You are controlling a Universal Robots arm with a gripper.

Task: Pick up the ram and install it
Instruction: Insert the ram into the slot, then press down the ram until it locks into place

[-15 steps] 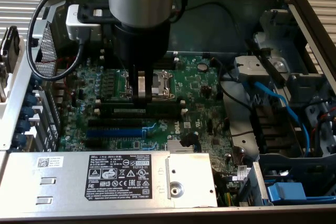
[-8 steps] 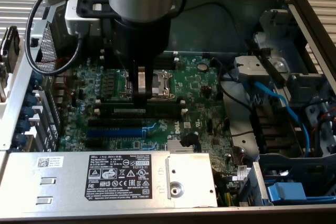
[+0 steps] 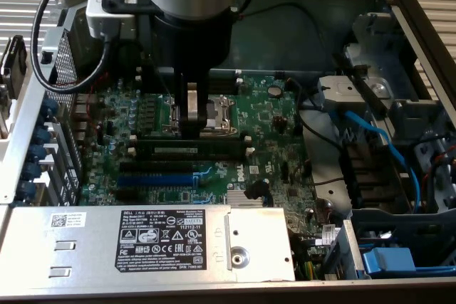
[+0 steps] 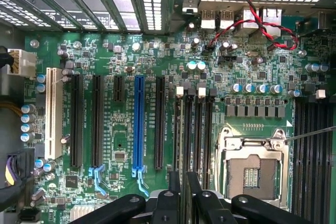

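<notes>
The ram [image 3: 214,149] is a long dark-green stick with a pale label strip. It stands on edge along the black slots [image 3: 160,165], just in front of the CPU socket [image 3: 214,113]. My gripper [image 3: 191,133] comes straight down onto the middle of its upper edge, fingers pinched on it. Whether the stick is fully seated I cannot tell. In the wrist view my gripper [image 4: 182,184] hangs over the row of black slots [image 4: 191,129] beside the socket [image 4: 254,169], and its black fingers [image 4: 172,187] stand close together with only a thin gap.
A blue slot [image 3: 157,177] [image 4: 138,124] lies near the black ones. A silver power supply box [image 3: 142,240] borders the board in front, with a small heat sink [image 3: 246,197] beside it. Blue cables [image 3: 377,140] and drive brackets are at the exterior view's right. Red-black wires [image 4: 252,19] cross the rear ports.
</notes>
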